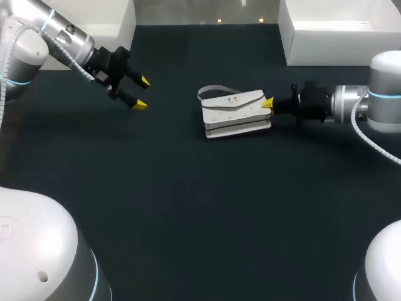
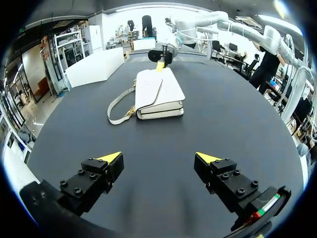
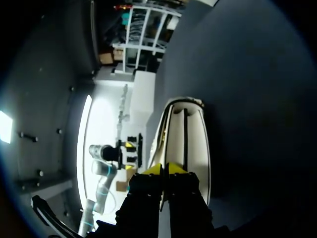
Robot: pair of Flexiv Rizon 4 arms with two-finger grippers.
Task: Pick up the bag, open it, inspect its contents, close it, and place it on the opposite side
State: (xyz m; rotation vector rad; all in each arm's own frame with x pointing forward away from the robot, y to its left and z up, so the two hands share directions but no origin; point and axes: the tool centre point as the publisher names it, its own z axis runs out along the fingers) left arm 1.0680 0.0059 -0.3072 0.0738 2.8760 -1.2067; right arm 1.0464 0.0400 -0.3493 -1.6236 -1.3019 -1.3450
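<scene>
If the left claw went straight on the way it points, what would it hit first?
Likely the white bag, lying dead ahead of the open left claw. Since the claw tilts downward, it might touch bare table just short of it. Depth is unclear.

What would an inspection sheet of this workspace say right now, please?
Surface: dark table, no marks seen.
Job's things: white bag lying flat mid-table, flap closed, strap looped at its far-left corner.
Clutter: white boxes at the far-left and far-right corners.
End effectors: left end effector open, left of the bag and apart from it; right end effector shut on the bag's right edge, apparently pinching the flap.
Cables: grey hoses, one trailing behind each end effector.
Surroundings: nothing seen.
</scene>
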